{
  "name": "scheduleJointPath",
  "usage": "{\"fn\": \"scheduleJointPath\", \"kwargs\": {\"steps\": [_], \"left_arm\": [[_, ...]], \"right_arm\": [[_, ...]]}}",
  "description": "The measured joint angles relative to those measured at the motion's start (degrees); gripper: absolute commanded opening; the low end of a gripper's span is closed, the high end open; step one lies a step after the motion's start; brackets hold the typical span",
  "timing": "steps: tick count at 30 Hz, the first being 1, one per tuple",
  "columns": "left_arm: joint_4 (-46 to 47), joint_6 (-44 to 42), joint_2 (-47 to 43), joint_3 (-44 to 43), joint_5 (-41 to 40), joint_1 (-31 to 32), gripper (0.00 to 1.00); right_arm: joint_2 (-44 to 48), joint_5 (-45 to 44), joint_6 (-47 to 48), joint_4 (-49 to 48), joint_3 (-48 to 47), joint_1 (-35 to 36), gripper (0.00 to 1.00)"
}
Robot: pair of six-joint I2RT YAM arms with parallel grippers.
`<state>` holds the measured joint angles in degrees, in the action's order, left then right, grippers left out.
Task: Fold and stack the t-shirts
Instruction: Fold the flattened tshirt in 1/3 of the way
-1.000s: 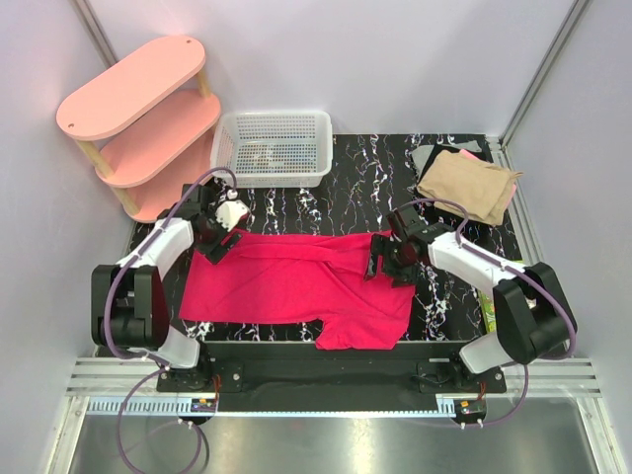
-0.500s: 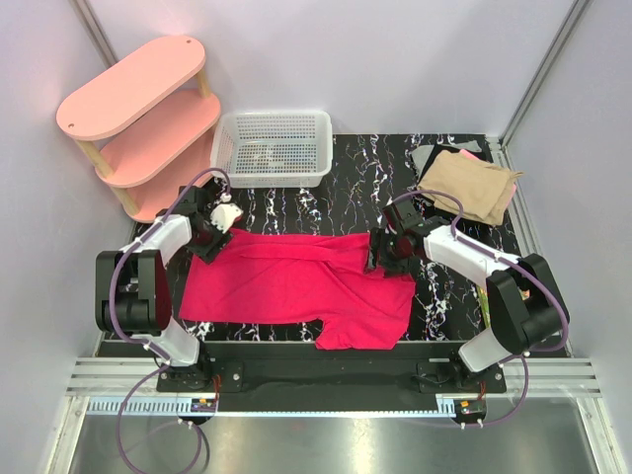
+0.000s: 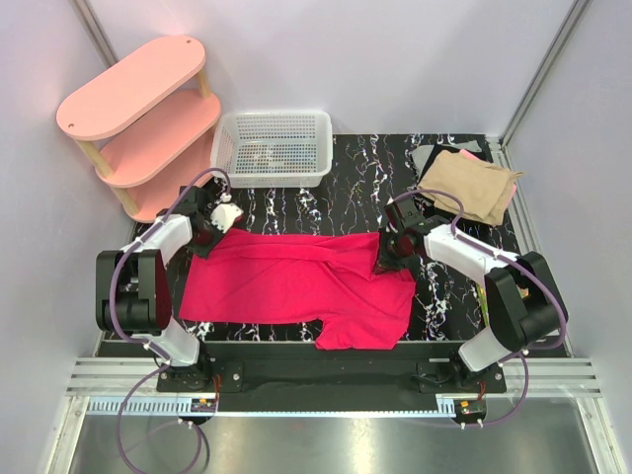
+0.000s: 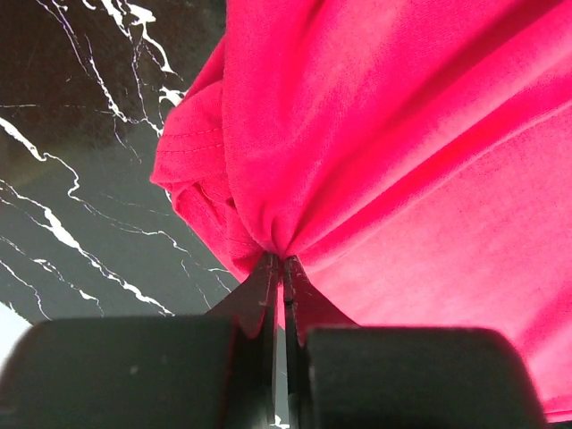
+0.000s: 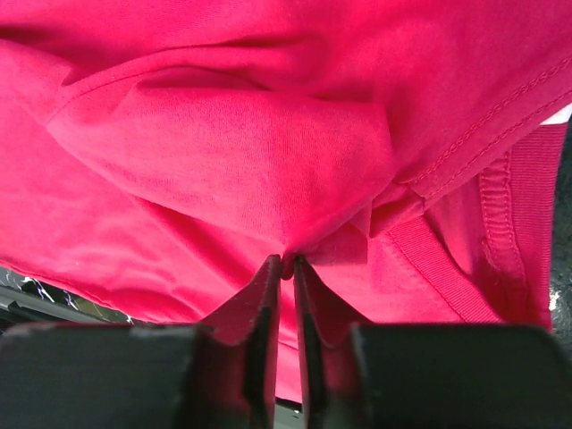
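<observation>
I see the crimson tee (image 3: 296, 286) lying spread across the near half of the black marbled bench (image 3: 355, 188), with one sleeve reaching toward the near edge. My left gripper (image 4: 279, 261) is at the tee's far left corner; in its wrist view the jaws are pinched tight, with a bunch of the cloth gathered between them. My right gripper (image 5: 288, 261) is at the tee's far right corner, near the ribbed collar, and its jaws stand almost together with a fold of the same cloth caught in them.

At the far right corner of the bench a folded tan shirt (image 3: 469, 186) lies on top of a grey shirt (image 3: 427, 158) and a pale pink shirt (image 3: 467, 154), well apart from the tee. A white mesh basket (image 3: 274, 148) stands at the far edge, and a pink shelf (image 3: 138, 99) stands on the far left corner of the bench.
</observation>
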<state>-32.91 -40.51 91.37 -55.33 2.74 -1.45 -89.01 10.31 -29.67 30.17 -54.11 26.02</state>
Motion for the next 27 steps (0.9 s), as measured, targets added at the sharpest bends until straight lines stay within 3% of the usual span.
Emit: {"fn": "scheduleJointPath", "kwargs": {"steps": [9, 17, 27], "left_arm": [[-1.7, -0.2, -0.2, -2.4, -0.5, 0.0, 0.00], [-5.1, -1.0, -2.1, -9.1, -0.6, 0.0, 0.00], [-6.6, -1.7, 1.3, -19.1, -1.7, 0.0, 0.00]], "right_arm": [[1.4, 0.3, -0.1, 1.5, -2.1, -0.2, 0.04], [6.9, 0.0, -0.1, 5.5, -7.7, -0.2, 0.04], [4.8, -0.3, 1.4, 9.4, -16.6, -3.5, 0.03]]}}
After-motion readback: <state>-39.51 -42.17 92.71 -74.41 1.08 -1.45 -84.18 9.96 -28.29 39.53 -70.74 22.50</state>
